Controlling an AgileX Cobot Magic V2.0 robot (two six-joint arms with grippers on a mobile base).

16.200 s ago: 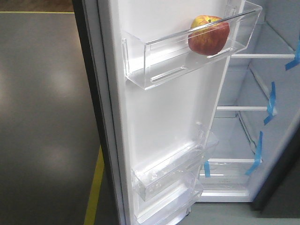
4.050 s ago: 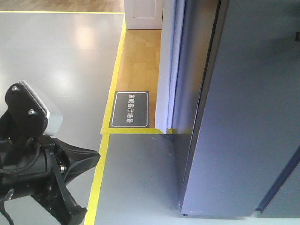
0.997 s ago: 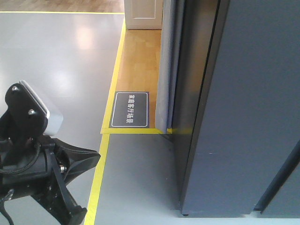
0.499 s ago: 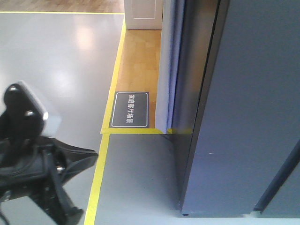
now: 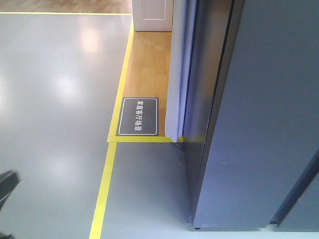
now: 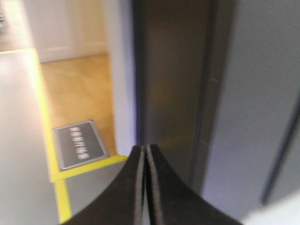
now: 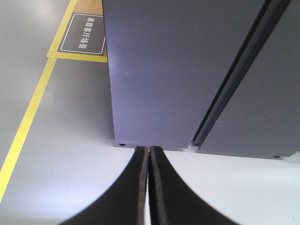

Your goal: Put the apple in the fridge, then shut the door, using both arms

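The fridge (image 5: 259, 114) stood with its dark grey door (image 7: 159, 70) shut flush against the front — the apple could not be seen anywhere. The left gripper (image 6: 143, 154) pointed at the fridge's side edge, its two black fingers pressed together on nothing. The right gripper (image 7: 148, 154) faced the door low down, likewise pinched closed and empty. A yellow floor line (image 5: 105, 184) ran past a dark floor sign (image 5: 138, 116).

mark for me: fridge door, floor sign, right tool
fridge door (image 5: 259, 114): front-facing view, on its dark grey outer face.
floor sign (image 5: 138, 116): front-facing view, centre of the dark plate with white characters.
right tool (image 7: 148, 152): right wrist view, at the tips of the two black fingers, pressed together.
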